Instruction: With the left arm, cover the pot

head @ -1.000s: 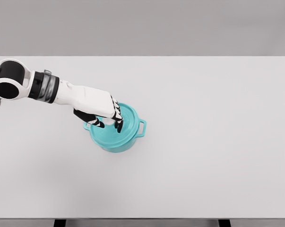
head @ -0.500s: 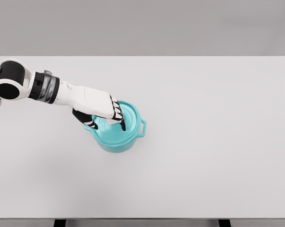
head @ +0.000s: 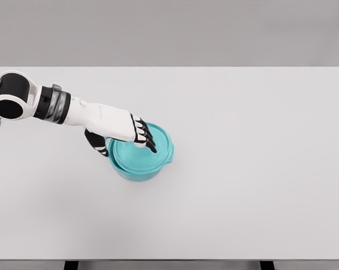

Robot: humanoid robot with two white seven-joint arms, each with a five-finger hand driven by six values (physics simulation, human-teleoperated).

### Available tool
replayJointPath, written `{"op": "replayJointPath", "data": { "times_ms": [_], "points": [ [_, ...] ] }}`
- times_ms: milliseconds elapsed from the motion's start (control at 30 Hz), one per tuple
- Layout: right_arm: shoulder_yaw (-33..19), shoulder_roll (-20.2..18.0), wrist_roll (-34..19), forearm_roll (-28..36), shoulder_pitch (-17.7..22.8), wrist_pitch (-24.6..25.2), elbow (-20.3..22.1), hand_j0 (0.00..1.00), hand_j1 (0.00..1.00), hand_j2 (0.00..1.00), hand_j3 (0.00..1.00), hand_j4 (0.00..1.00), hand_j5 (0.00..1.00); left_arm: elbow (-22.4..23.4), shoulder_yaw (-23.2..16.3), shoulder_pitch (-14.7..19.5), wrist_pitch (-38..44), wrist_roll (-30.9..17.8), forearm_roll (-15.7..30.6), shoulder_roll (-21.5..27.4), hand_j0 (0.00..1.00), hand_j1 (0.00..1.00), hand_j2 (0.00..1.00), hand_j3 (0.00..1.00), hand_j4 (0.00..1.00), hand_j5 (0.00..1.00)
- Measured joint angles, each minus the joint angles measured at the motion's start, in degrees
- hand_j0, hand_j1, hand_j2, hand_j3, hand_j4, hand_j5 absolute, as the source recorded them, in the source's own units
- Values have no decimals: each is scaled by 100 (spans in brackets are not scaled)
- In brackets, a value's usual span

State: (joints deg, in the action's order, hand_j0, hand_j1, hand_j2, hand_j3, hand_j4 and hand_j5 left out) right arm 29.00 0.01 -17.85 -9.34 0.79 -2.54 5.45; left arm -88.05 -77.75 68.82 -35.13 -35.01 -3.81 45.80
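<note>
Pot (head: 138,167), teal, round: stands left of centre on white desk (head: 259,169). Teal lid (head: 149,151) sits on its rim, one side handle showing at right. Left hand (head: 127,132) above the lid's left part, fingers (head: 145,138) opened and thumb apart, letting go of the lid.
</note>
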Motion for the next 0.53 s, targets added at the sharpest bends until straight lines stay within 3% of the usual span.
{"op": "replayJointPath", "data": {
  "times_ms": [167,267,533],
  "points": [
    [0,0,-1,0,0,0,0,100,100,100,100,100,100,-2,7,97,1,0,7,83,100,100,100,100,100,100],
    [0,0,0,0,0,0,0,100,100,100,100,100,100,84,26,255,3,0,21,466,100,100,100,100,100,100],
    [0,0,-1,0,0,0,0,100,100,100,100,100,100,1851,240,193,-1,0,11,828,100,100,100,100,100,100]
  ]
}}
